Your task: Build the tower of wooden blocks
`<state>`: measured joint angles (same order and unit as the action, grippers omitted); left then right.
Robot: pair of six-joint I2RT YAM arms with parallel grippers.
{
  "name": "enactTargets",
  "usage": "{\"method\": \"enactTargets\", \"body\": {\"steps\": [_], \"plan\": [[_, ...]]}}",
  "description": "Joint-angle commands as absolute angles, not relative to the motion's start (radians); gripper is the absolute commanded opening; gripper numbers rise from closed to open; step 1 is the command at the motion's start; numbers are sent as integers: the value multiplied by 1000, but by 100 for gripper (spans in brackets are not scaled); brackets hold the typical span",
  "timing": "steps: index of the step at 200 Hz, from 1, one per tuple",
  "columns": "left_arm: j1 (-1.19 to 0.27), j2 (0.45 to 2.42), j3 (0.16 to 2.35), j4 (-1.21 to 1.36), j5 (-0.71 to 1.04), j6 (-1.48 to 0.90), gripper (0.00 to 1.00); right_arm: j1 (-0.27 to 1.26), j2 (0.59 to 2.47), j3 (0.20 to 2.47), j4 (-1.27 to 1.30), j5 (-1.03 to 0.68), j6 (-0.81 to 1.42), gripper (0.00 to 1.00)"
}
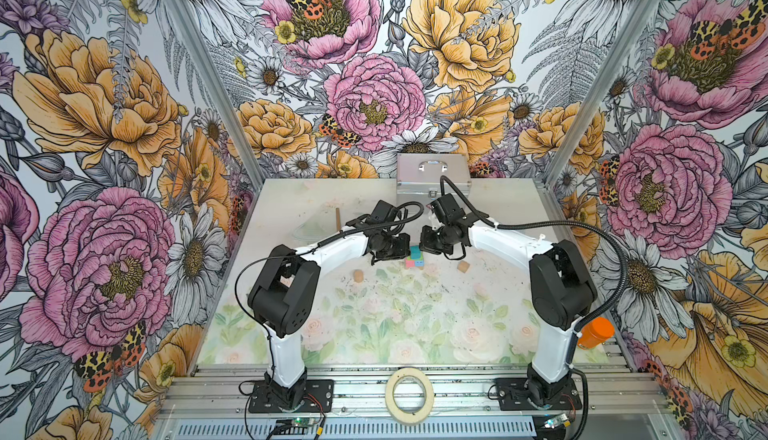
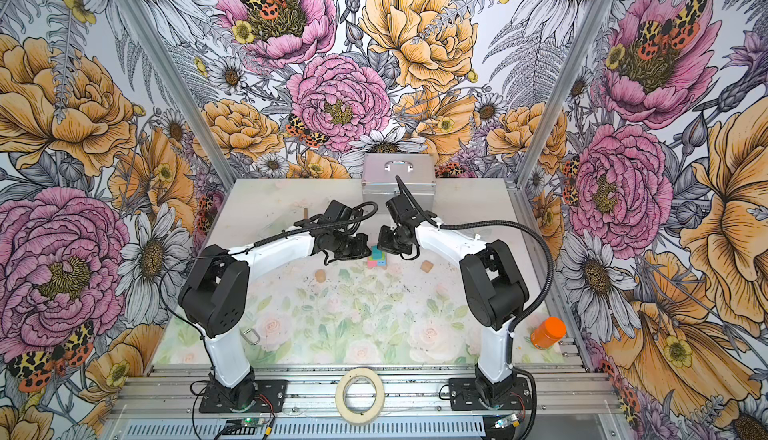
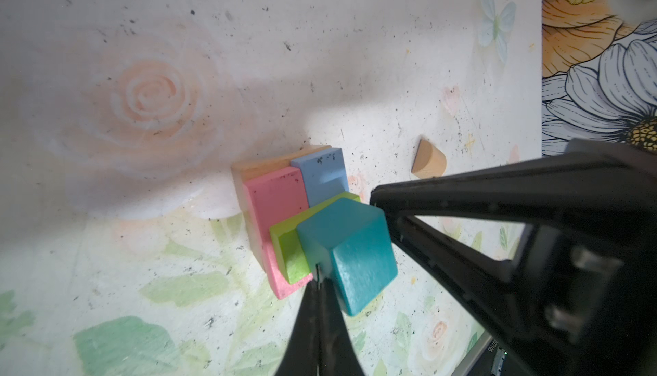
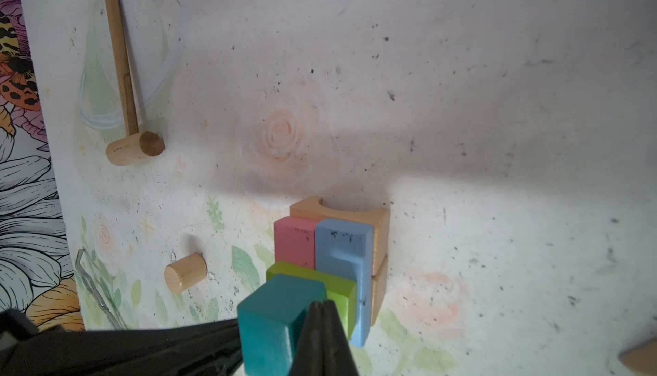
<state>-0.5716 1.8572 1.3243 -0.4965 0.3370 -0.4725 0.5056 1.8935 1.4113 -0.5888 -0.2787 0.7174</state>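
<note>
The tower (image 1: 414, 257) stands mid-tabletop (image 1: 374, 317), between the two arms. It has tan base blocks (image 4: 380, 225), a pink brick (image 3: 273, 196) and a blue brick (image 3: 321, 175) side by side on them, a green brick (image 3: 289, 249) laid across those, and a teal cube (image 3: 350, 249) topmost.

Both hands are at that cube. The left hand (image 3: 319, 276) is clenched on nothing, its fingertips pressed together and touching the cube's side where it meets the green brick. The right hand (image 4: 319, 308) is likewise clenched and empty, its tips against the opposite side. The cube sits between two closed hands — a squaring-up nudge, I judge, rather than a grasp.

Two loose pieces lie on the arm-base side of the tower. The tan cylinder (image 1: 358, 275) is on the left arm's side and the tan half-round block (image 1: 463, 267) on the right arm's side. Each is well apart from the stack and nearer its own arm. Whichever goes up next, that arm would need to draw off the cube, open, and reach back toward its base — the cube's flat top is the landing spot. I cannot tell whether the cylinder stands on end or lies on its side, so its long axis is uncertain.
</note>
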Motion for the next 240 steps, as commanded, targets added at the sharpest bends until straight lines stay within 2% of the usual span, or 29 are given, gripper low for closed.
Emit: {"method": "enactTargets", "body": {"steps": [1,240], "plan": [[-563,1870,1345,-490,319,-484,0,514,1899,1421,-571,-276,727,0],[-556,1896,1374,-490,312,-492,0,514,1882,1398,-571,-279,736,0]]}}
